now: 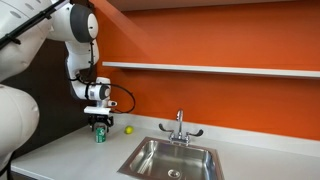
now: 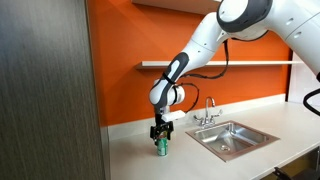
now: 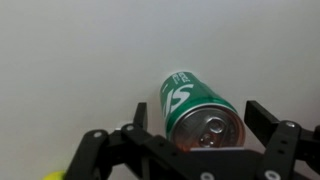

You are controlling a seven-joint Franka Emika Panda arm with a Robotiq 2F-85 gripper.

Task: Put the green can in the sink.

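Observation:
The green can (image 1: 100, 136) stands upright on the pale countertop, left of the sink (image 1: 150, 160); it also shows in the other exterior view (image 2: 161, 149). My gripper (image 1: 98, 123) points straight down just over it, as both exterior views (image 2: 160, 134) show. In the wrist view the can (image 3: 183, 92) shows its silver top and white lettering. My gripper's (image 3: 198, 112) two black fingers stand on either side of it, with a small gap on each side. The gripper is open. The sink (image 2: 240, 143) is an empty steel basin.
A chrome faucet (image 1: 179, 125) with two lever handles stands behind the basin. A small yellow-green ball (image 1: 128, 129) lies on the counter between can and sink. An orange wall with a shelf (image 1: 200, 68) runs behind. A dark cabinet (image 2: 45, 100) stands beside the counter.

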